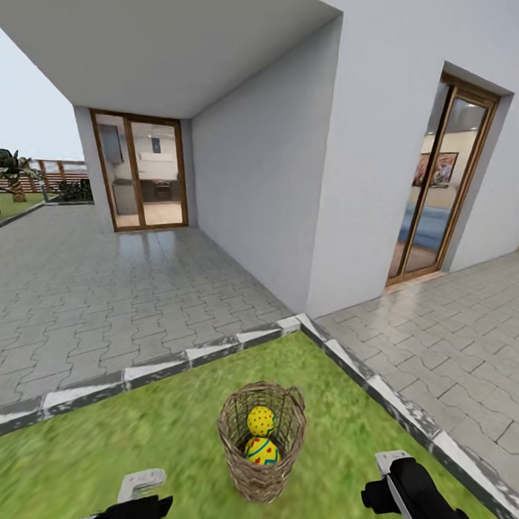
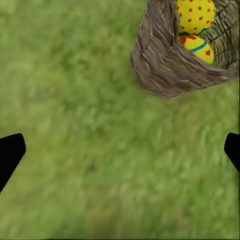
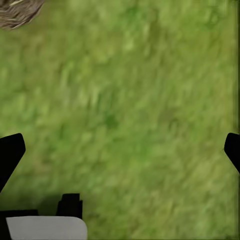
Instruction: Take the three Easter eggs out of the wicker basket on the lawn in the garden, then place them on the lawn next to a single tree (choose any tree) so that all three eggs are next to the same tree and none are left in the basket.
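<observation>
Basket: brown wicker basket (image 1: 261, 442), upright on the lawn (image 1: 133, 450), near the corner of the white-edged kerb (image 1: 211, 350), between the 2 arms.
Eggs: 2 in sight inside the basket, a yellow egg with red dots (image 1: 260, 420) resting on a yellow egg with a blue band and red marks (image 1: 262, 451); a 3rd cannot be made out.
Left gripper (image 2: 120, 150): fingers spread wide, holding nothing, over bare grass just beside the basket.
Right gripper (image 3: 120, 150): fingers spread wide, holding nothing, over grass on the basket's other side.
Surroundings: grey paving (image 1: 86, 283), white house wall (image 1: 292, 178), glass doors (image 1: 143, 173).
Progress: by my reading, 0 eggs placed; every egg has yet to be lifted out, and a tree has yet to be chosen.
</observation>
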Controlling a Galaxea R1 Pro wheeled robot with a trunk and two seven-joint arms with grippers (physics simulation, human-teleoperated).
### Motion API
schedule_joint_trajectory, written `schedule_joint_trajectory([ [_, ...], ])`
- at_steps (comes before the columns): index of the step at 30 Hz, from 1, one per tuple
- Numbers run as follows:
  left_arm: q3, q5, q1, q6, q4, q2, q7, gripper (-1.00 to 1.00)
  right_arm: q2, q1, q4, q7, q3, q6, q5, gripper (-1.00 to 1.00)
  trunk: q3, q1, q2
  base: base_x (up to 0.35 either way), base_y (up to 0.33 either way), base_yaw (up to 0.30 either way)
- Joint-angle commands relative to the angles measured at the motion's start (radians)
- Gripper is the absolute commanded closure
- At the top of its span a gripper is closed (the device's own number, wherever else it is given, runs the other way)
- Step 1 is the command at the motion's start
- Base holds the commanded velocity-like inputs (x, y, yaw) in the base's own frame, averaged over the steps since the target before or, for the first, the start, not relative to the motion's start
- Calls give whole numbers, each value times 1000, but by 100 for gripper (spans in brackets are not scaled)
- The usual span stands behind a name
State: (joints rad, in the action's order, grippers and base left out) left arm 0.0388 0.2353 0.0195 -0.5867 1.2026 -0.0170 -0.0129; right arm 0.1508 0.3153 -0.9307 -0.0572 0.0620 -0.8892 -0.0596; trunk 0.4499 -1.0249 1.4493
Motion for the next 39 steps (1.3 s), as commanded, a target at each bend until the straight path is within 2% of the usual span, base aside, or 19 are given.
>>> schedule_joint_trajectory([
  [1, 2, 4, 2, -2, 14, 0, 0, -100, 2, 1, -2, -6, 2, -5, -6, -100, 1, 0, 1, 43, -40, 4],
  [4, 18, 15, 5, 16, 33, 0, 1, -100, 4, 1, -3, -7, 2, -5, -6, -100, 1, 0, 1, 20, -18, 2],
  [10, 82, 73, 26, 226, 46, -5, 2, -100, 5, 1, -5, -9, 3, -8, -6, -100, 1, 0, 1, 4, -4, 0],
  [13, 96, 85, 30, 268, 49, -9, 2, -100, 6, 1, -5, -9, 3, -8, -6, -100, 1, 0, 1, 0, 0, 0],
  [17, 101, 86, 33, 278, 51, -32, 6, -100, 3, 1, -5, -8, 4, -8, -6, -100, 1, 0, 1, 0, 0, 0],
  [21, 102, 87, 67, 277, 51, -49, 60, -100, 1, 1, -5, -8, 4, -8, -6, -100, 1, 0, 1, 0, 0, 0],
  [26, 91, 86, 90, 285, 50, -44, 107, -100, 1, 1, -5, -9, 3, -8, -6, -100, 1, 0, 1, 0, 0, 0],
  [32, 85, 85, 93, 285, 49, -32, 116, -100, 1, 1, -5, -8, 4, -7, -6, -100, 1, 0, 1, 0, 0, 30],
  [39, 84, 85, 94, 282, 48, -31, 117, -100, 0, 1, -2, -5, 4, -7, -8, -100, 1, 0, 1, 45, -76, 215],
])
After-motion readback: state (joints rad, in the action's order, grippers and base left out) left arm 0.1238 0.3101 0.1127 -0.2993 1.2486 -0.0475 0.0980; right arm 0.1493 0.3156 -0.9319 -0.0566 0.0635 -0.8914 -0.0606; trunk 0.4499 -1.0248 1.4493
